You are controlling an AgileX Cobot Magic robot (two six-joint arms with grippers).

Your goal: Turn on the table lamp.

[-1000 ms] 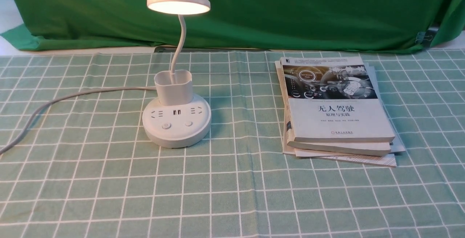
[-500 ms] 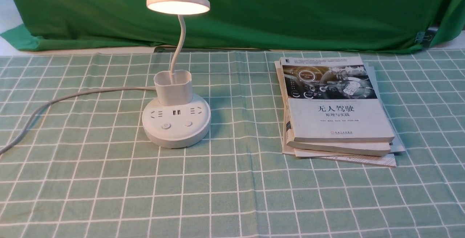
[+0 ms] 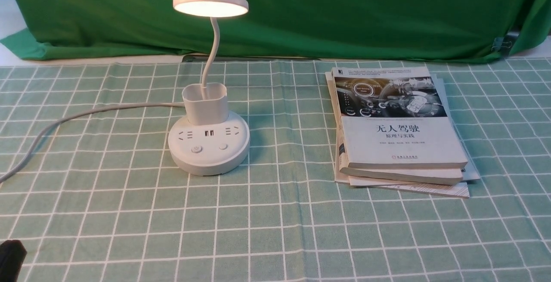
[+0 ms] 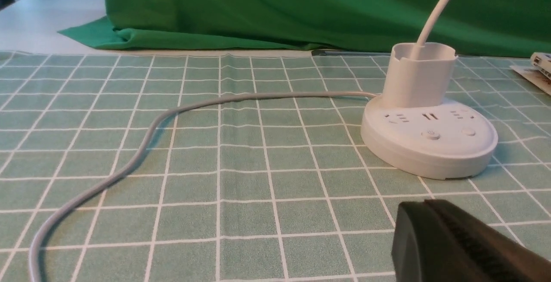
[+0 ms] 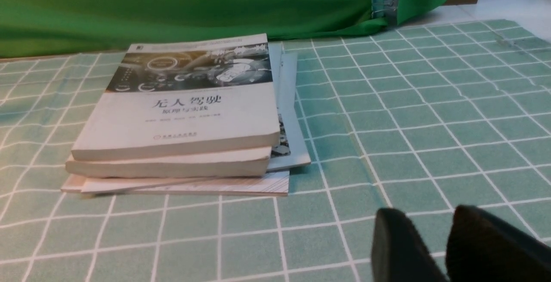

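The white table lamp stands left of centre, its flat disc head (image 3: 210, 4) glowing on a thin bent neck. Below it are the cup-shaped holder (image 3: 205, 103) and the round base (image 3: 208, 161) with sockets and two buttons (image 3: 196, 149) (image 3: 223, 146). Its cord (image 3: 86, 114) trails off to the left. My left gripper (image 3: 10, 254) shows only as a black tip at the bottom left corner. In the left wrist view the left gripper (image 4: 424, 206) is shut and empty, well short of the base (image 4: 430, 157). My right gripper (image 5: 428, 219) is open and empty over the cloth.
A stack of books (image 3: 400, 131) lies to the right of the lamp, ahead of the right gripper in the right wrist view, books (image 5: 181, 114). A green backdrop (image 3: 344, 15) hangs behind the checked tablecloth (image 3: 275, 230), held by a clip (image 3: 501, 43).
The black tip of my left gripper has come into the bottom left corner of the front view. The lamp stays lit and where it was.
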